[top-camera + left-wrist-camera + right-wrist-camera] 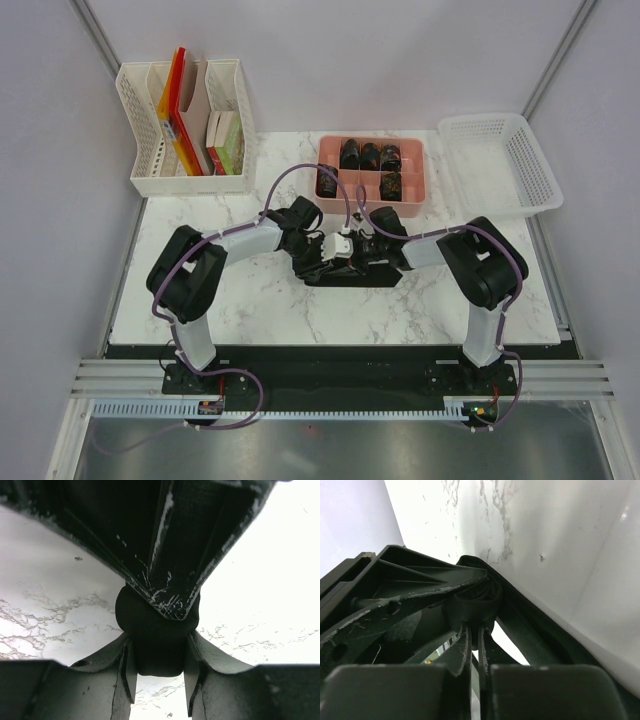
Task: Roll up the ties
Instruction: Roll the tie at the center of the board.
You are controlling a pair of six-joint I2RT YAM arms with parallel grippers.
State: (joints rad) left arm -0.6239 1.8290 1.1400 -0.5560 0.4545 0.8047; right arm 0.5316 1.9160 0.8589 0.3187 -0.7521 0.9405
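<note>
1. File organizer (185,130): stands well left of the pink tray (375,140).
2. Left gripper (159,647): in front of the tray, fingers clamped on both sides of the tie coil (145,620).
3. Tie coil: between both grippers, over the marble table (220,300).
4. Right gripper (474,635): fingers nearly together, tips touching the coil; a pinch cannot be confirmed.
5. Rolled ties (369,156): inside the tray compartments.

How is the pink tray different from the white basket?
The tray is pink with solid walls; the basket is white mesh. The tray is split into compartments holding rolled ties; the basket is one open space. Both sit at the far side of the table.
</note>
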